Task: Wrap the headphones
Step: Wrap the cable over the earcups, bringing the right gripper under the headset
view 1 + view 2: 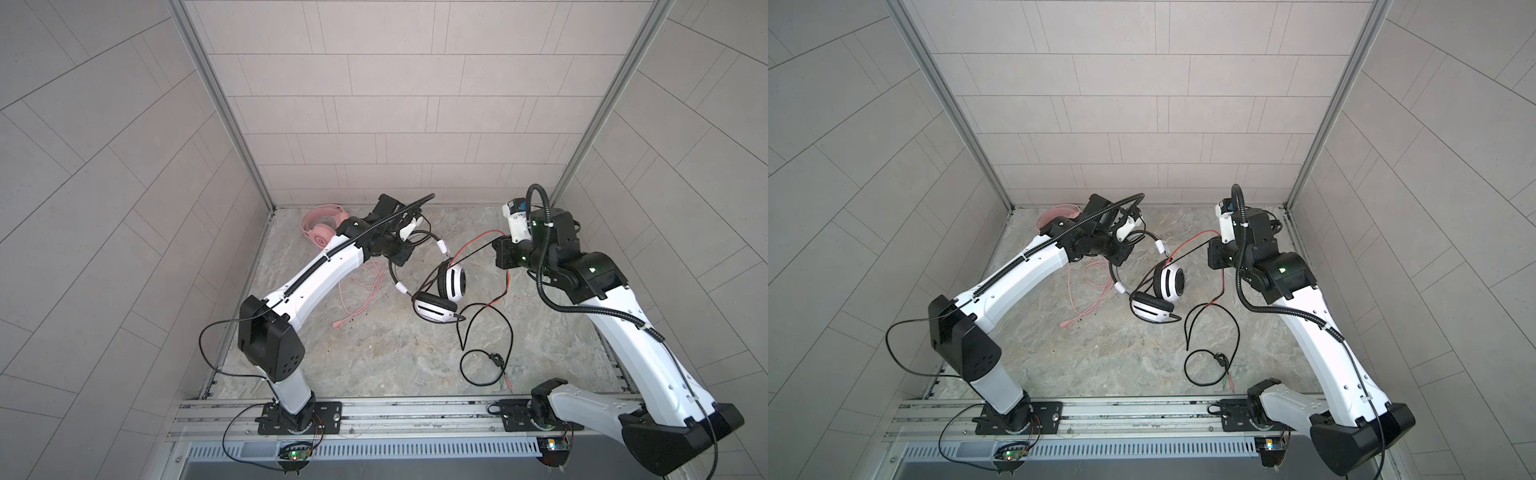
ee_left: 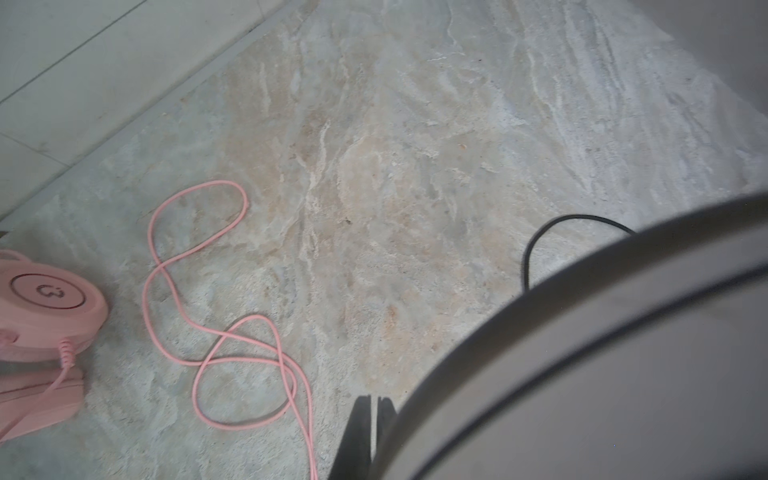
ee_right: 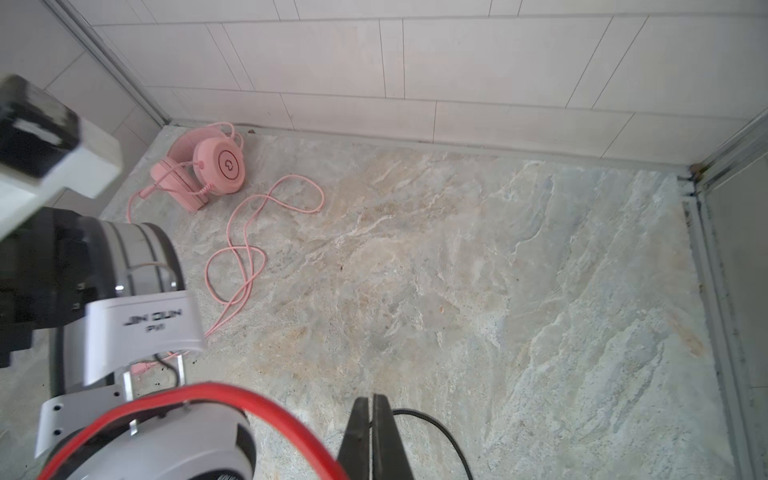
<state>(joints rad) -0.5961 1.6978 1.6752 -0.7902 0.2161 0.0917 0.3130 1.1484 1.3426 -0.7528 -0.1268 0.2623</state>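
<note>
Two headsets: the white-and-black headset [image 1: 451, 284] hangs over the middle of the tabletop [image 1: 374, 353], with its headband [image 1: 392, 270] pinched by the jaws of the left gripper [image 2: 372, 402]. The jaws of the right gripper [image 3: 371, 415] are pressed together on its black/red cable [image 3: 232, 390]. The pink headset [image 3: 208, 170] lies in the rear-left corner, with its pink cable [image 3: 249, 257] looped loose alongside.

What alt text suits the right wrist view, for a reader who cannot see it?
The right gripper, shut, holds a black cable above a marbled floor. White-and-black headphones with a red cable loom close to the camera; pink headphones lie by the far wall.
</note>
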